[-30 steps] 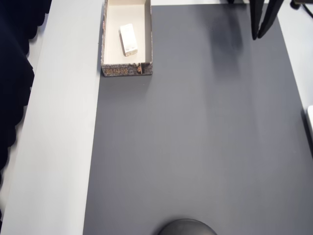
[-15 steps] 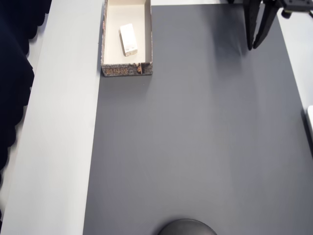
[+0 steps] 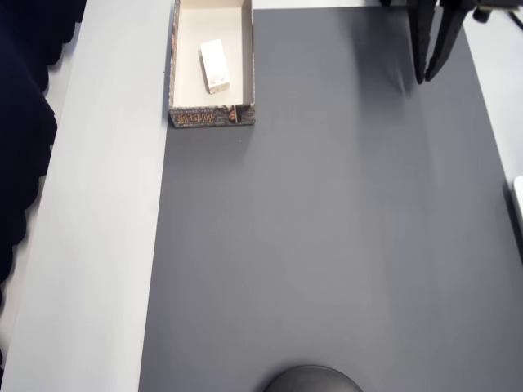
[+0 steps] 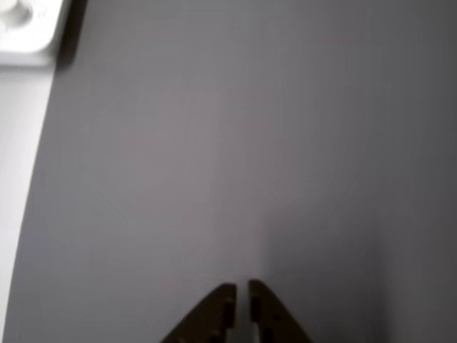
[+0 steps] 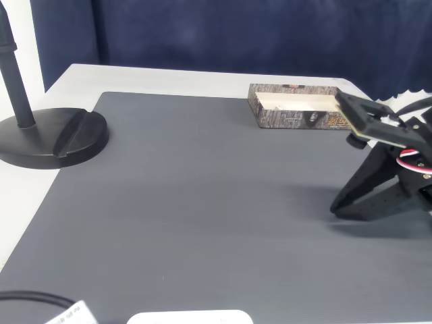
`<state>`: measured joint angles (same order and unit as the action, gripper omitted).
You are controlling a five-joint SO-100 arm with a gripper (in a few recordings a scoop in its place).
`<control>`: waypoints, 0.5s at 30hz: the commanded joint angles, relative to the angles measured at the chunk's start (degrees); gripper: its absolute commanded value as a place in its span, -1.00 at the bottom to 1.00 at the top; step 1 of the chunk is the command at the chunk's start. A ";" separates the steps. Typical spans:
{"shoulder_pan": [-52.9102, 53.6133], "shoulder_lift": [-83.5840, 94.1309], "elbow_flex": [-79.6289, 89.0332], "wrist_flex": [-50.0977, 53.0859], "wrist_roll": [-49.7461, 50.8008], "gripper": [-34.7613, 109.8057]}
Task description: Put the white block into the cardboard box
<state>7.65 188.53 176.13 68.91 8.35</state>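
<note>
Claw (image 3: 426, 75) barely shifted | nearly closed, empty, tips down over mat (image 3: 327, 245)

In the overhead view the cardboard box (image 3: 211, 116) is cut off by the top edge, as is the tool (image 3: 425, 80).

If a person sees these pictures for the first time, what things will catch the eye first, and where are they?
The white block stands out first: it lies inside the cardboard box at the top left of the overhead view, by the edge of the dark grey mat. Next is the black gripper at the top right, nearly shut and holding nothing. In the fixed view a round black stand base sits at the left.
</note>
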 commanded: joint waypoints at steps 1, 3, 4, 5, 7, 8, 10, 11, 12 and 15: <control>-0.44 1.93 1.05 1.14 2.11 -0.54; -0.53 1.93 1.05 1.23 4.22 -0.54; -0.70 1.93 1.05 1.23 4.22 -0.54; -0.88 1.93 1.05 1.32 4.22 -0.54; -1.14 1.93 1.05 1.41 4.57 -0.54; -1.14 1.93 1.05 1.41 4.66 -0.54; -1.05 1.93 1.05 1.41 5.01 -0.54; -0.88 1.93 1.05 1.41 5.01 -0.54; -0.79 1.93 1.05 1.41 5.01 -0.54; -0.79 1.93 1.05 1.41 4.75 -0.54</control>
<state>7.21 188.53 176.13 69.96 12.57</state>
